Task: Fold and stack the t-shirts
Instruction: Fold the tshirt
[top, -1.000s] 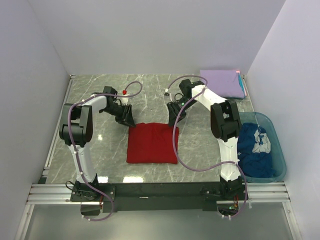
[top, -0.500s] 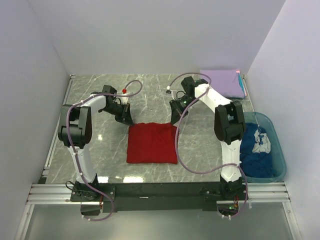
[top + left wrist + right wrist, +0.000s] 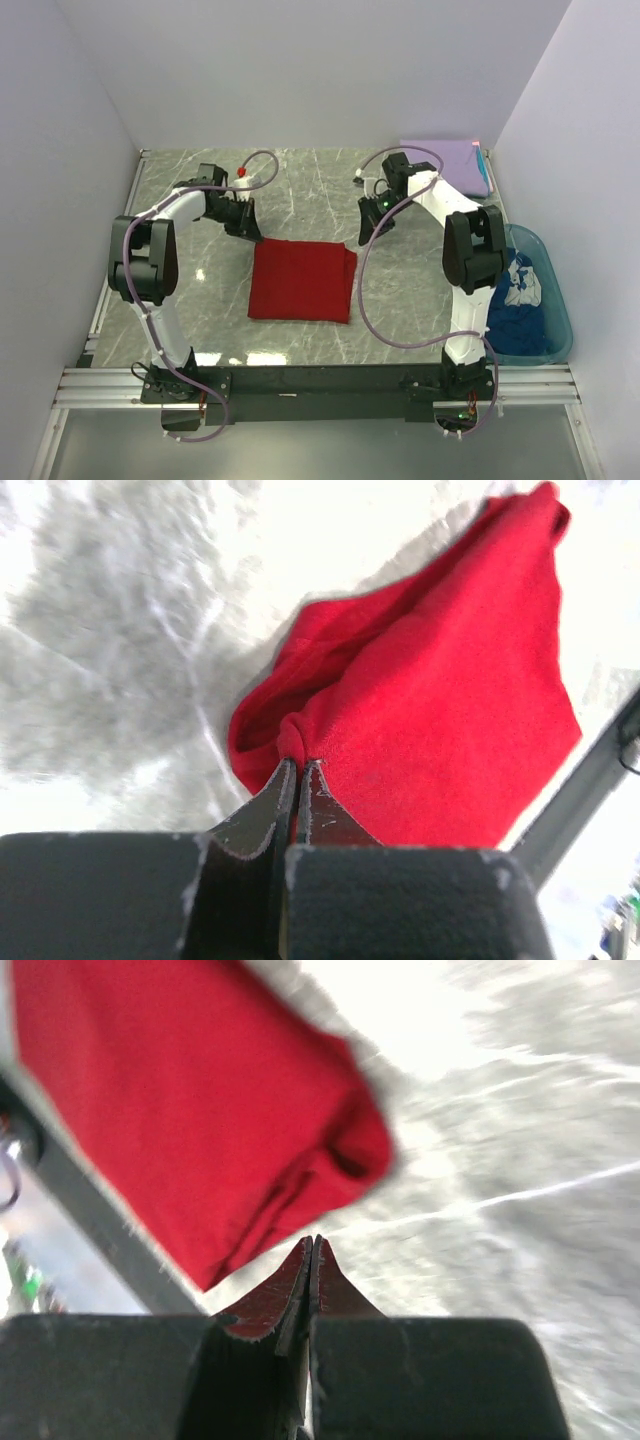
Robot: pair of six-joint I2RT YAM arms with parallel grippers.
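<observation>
The bright red t-shirt [image 3: 300, 282] lies folded into a rectangle on the marble table, mid-front. My left gripper [image 3: 252, 232] is at its far left corner. In the left wrist view the gripper [image 3: 298, 765] is shut, with the red cloth [image 3: 440, 700] puckered at its tips. My right gripper [image 3: 370, 232] is shut and empty over bare marble, just right of the shirt's far right corner. In the right wrist view its tips [image 3: 312, 1242] are clear of the red shirt [image 3: 200, 1110]. The lavender t-shirt [image 3: 445, 165] lies folded at the back right. The dark blue t-shirt [image 3: 510, 305] lies crumpled in the tub.
A translucent teal plastic tub [image 3: 558, 300] stands at the right edge beside the right arm's base. White walls close in the table on the left, back and right. A metal rail runs along the front edge.
My right gripper has drawn back and to the right, off the red shirt's far right corner. My left gripper shifted slightly back, and the shirt's far left corner moved with it.
</observation>
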